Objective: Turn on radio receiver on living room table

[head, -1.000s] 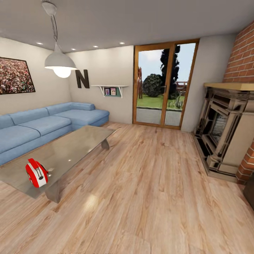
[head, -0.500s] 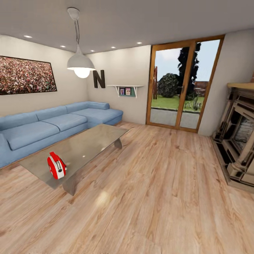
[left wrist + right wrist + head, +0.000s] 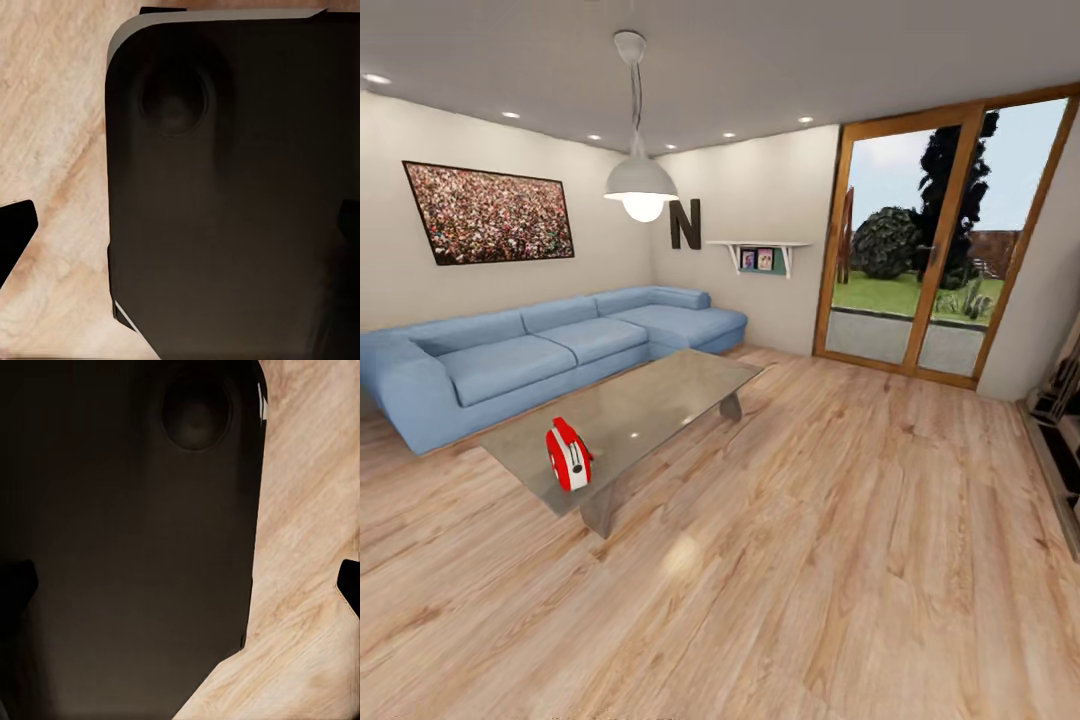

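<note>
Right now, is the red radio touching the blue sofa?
Apart. The head view shows the radio receiver standing on the glass table, with bare tabletop and floor between it and the sofa.

Low glass-topped table (image 3: 660, 400) on wood plank floor (image 3: 840, 560) — red radio receiver (image 3: 569, 455) near its front corner

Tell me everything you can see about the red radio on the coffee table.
The radio receiver is small, rounded and glossy red, with a white face or band crossed by dark slits and a small handle on top. It stands upright near the closest corner of the glass-topped table, resting on the reflective surface. Nothing else touches it. Its dial cannot be made out.
</note>
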